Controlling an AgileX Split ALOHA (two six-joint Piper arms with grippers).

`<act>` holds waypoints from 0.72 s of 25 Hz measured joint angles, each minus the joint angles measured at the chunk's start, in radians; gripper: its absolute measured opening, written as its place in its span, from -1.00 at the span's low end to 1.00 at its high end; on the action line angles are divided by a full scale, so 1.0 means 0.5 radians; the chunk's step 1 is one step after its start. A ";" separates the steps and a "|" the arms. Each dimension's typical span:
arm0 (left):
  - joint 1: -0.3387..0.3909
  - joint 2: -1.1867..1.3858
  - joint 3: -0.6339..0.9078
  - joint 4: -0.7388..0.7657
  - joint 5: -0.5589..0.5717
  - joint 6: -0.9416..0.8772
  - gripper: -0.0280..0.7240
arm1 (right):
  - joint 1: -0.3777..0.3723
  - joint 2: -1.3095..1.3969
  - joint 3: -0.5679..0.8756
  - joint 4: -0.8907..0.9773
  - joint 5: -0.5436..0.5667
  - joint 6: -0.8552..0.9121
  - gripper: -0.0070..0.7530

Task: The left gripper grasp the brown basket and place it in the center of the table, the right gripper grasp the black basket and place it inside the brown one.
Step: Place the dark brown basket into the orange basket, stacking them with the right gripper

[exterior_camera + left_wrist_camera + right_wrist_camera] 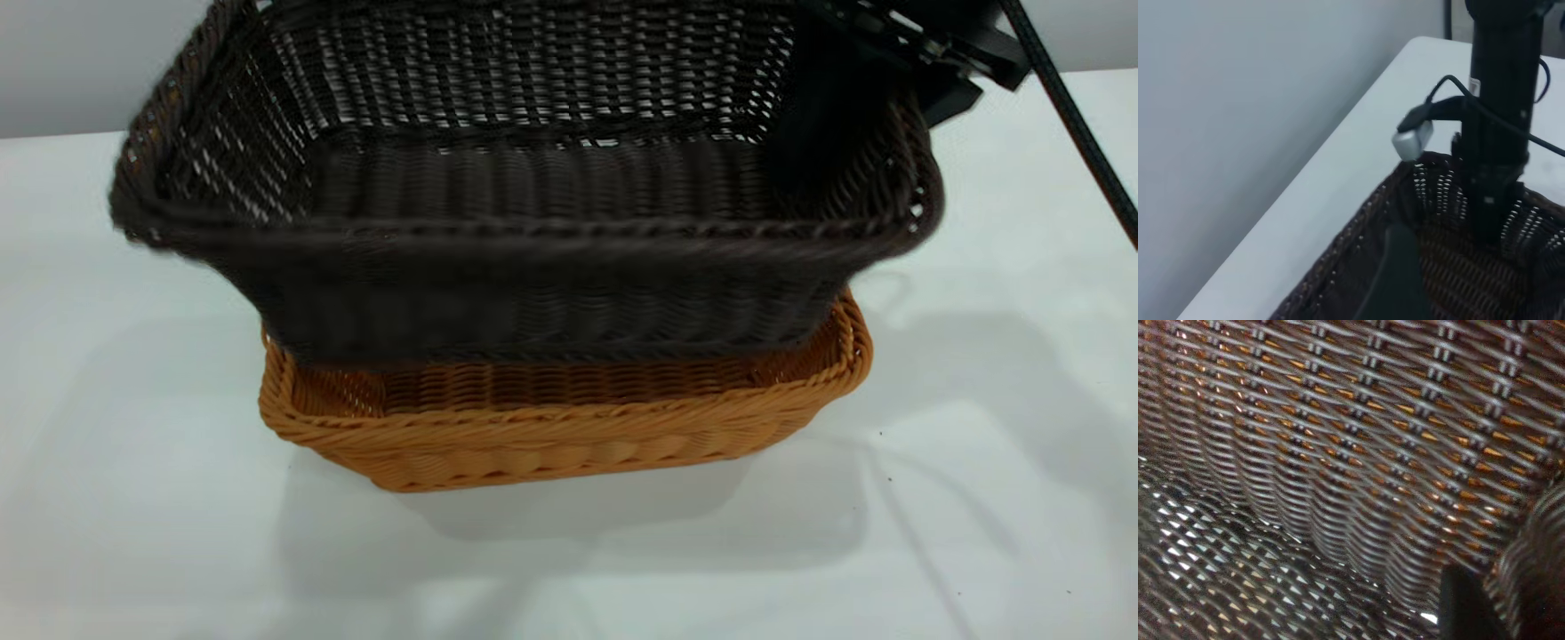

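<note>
Black basket, pinched by right tool, hides brown basket partly.

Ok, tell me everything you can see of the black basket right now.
The black basket is rectangular, very dark brown open-weave wicker with a braided rim, and looks empty. It is tilted, lower end still above the brown basket, far side higher. The right gripper holds its right rim; light shows through the weave.

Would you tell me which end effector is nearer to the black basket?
Right. The right end effector grips the black basket at its end wall; the left end effector is well away, high up.
</note>
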 joint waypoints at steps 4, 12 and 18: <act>0.000 0.006 0.000 -0.002 0.000 0.000 0.52 | 0.000 0.063 -0.015 -0.003 -0.003 0.000 -0.34; 0.000 0.006 0.000 -0.002 0.032 -0.002 0.52 | 0.000 0.149 -0.014 -0.004 -0.084 -0.036 -0.34; 0.000 0.006 0.000 0.000 0.032 -0.002 0.52 | 0.000 0.178 -0.012 -0.023 -0.121 -0.052 -0.34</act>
